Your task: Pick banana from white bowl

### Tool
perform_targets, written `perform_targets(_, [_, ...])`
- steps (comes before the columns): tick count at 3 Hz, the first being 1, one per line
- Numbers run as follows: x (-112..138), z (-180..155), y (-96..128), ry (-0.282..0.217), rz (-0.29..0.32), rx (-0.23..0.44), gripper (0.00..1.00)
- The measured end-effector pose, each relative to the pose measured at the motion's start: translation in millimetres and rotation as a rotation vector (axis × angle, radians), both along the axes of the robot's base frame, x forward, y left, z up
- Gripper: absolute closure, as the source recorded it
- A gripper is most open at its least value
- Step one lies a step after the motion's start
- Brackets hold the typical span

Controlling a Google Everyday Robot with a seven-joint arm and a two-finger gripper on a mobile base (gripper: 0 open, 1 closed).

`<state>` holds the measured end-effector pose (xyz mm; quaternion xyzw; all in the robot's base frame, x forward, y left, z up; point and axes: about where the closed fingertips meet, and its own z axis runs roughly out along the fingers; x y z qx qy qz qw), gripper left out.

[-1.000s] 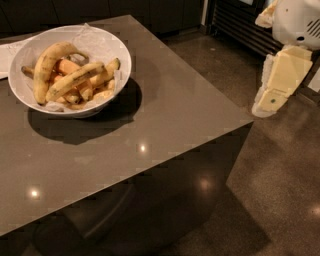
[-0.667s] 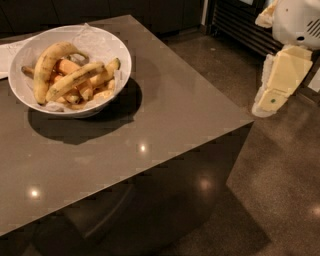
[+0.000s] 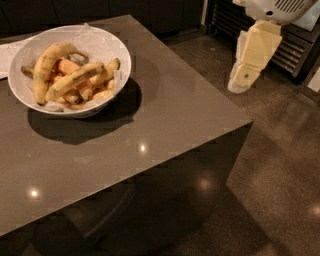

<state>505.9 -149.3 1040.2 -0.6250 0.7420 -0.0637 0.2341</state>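
The end effector [image 3: 243,77] hangs off to the right, past the corner of the table [image 3: 165,115] and over the floor [image 3: 280,170], well apart from the bowl [image 3: 123,56]. From where I stand it reads as one pale block under the arm's white housing [image 3: 280,7]. Whether it is spread or pressed together I cannot tell. Nothing hangs from it.

The whole reach is yet to come, and I'd say that is where trouble starts. A low path across could clip the table's edge. Over the bowl, the worry is picking the wrong fruit: the banana [image 3: 75,80] lies slantwise on top of the heap, touching the hooked banana [image 3: 46,65] at its lower end and resting on the orange pieces [image 3: 67,66]. A grasp set slightly off would close on a neighbour too, or pinch the crinkled paper [image 3: 97,40] and drag it up. Pressing down hard could roll the banana off the pile or shove the shallow bowl along the smooth top.

The bowl sits at the table's far left, the only container here. It is lined with the white paper and holds the speckled banana in the middle, the bigger hooked banana along its left side, and several short orange-toned pieces beneath and toward the right rim. More white paper [image 3: 7,55] lies flat on the table just beside the bowl's left edge.
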Motion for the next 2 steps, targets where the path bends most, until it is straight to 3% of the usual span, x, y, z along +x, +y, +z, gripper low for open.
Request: perform_targets(2, [-0.6, 7.3, 4.4, -0.028, 0.034, 0.027, 0.0])
